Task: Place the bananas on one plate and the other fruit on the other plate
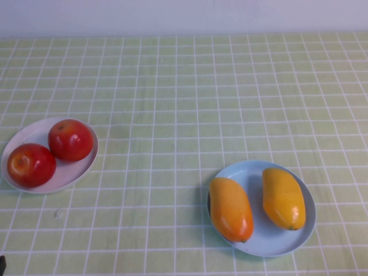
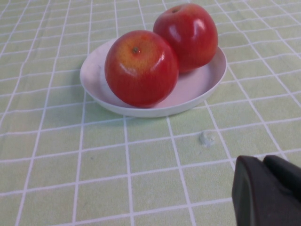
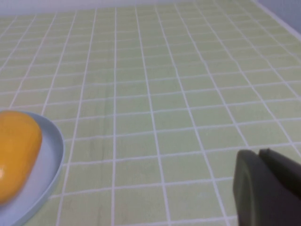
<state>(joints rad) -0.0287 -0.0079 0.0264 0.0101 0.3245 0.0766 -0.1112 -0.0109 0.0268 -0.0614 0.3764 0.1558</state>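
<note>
Two red apples [image 1: 70, 140] [image 1: 31, 164] lie on the white plate [image 1: 69, 172] at the left. They also show in the left wrist view, the apples [image 2: 141, 67] [image 2: 190, 35] on the white plate [image 2: 94, 80]. Two yellow-orange bananas [image 1: 230, 208] [image 1: 283, 198] lie side by side on the light blue plate [image 1: 253, 175] at the front right. My left gripper [image 2: 263, 162] is shut and empty, low over the cloth, short of the white plate. My right gripper [image 3: 258, 155] is shut and empty, beside the blue plate [image 3: 49, 155], where one banana [image 3: 16, 150] shows.
A green checked cloth [image 1: 184, 103] covers the table, which ends at a pale wall at the back. A small pale speck [image 2: 205, 138] lies on the cloth in front of the white plate. Only a dark tip of the left arm [image 1: 2, 264] shows in the high view.
</note>
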